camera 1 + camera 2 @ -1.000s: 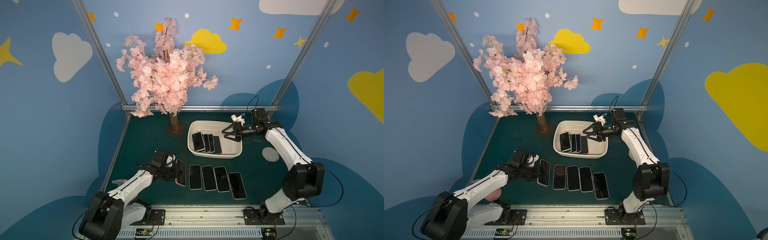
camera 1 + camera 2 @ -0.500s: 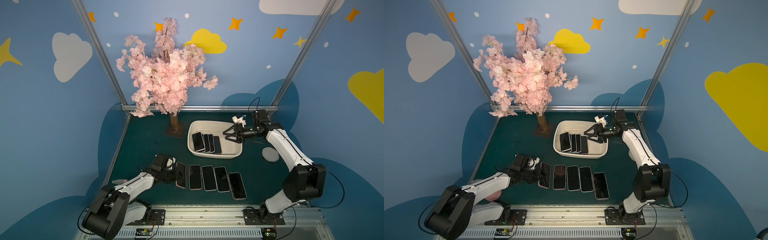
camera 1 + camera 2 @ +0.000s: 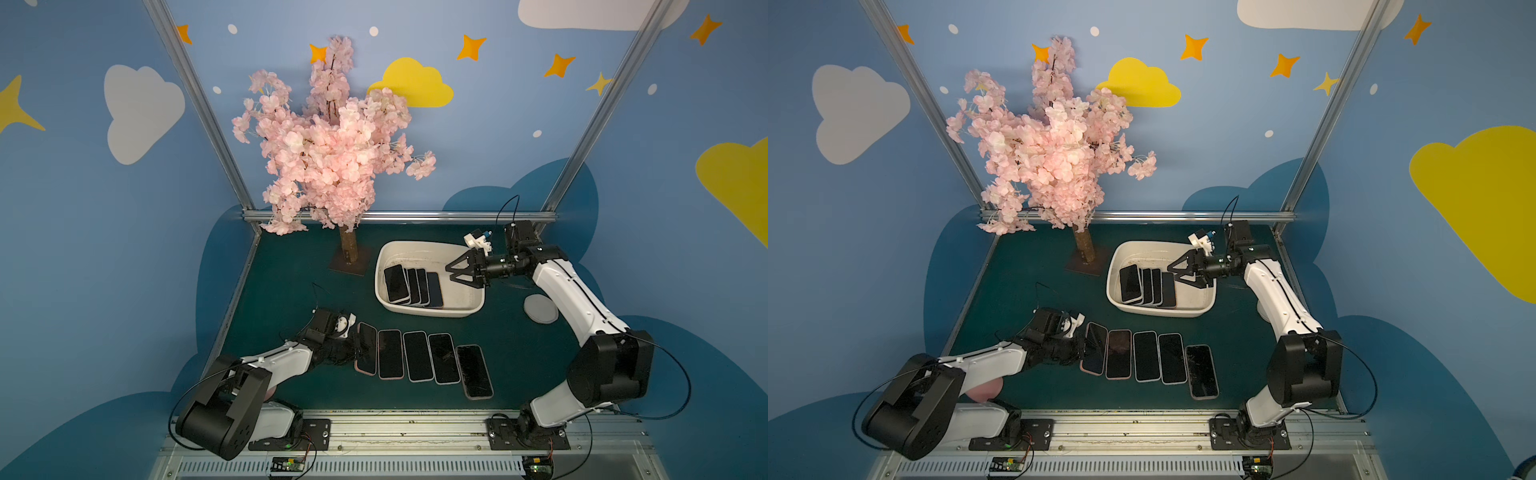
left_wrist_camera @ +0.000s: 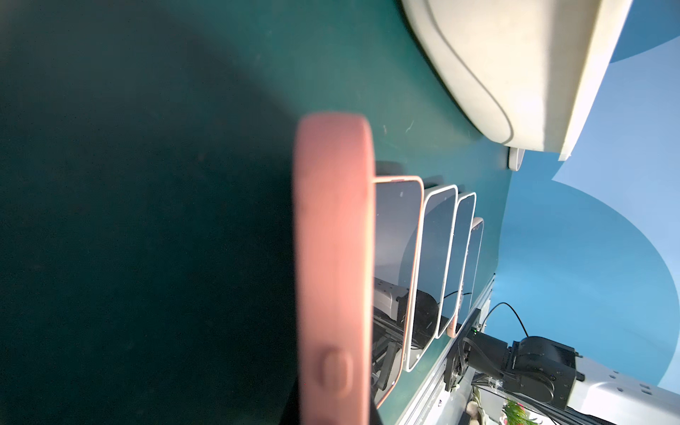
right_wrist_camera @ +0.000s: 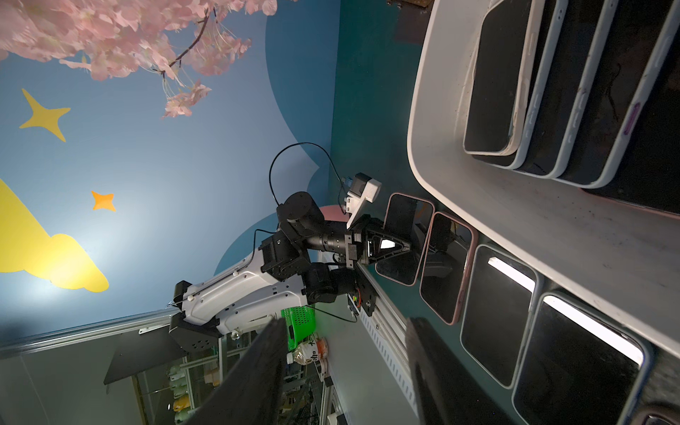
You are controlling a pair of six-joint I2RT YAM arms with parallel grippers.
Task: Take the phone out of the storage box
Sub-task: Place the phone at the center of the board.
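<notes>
The left end effector (image 3: 355, 348) is gripping a pink phone (image 3: 368, 345) while the open right end effector (image 3: 450, 273) is hovering at the storage box (image 3: 432, 312), likely needing to pinch another phone (image 3: 435, 286).

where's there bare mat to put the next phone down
Widest bare mat: between tree, box and left arm. Smaller patch between the row and the right arm. Crowded: the strip between box and row, and around the left tool, shut on the end phone.
</notes>
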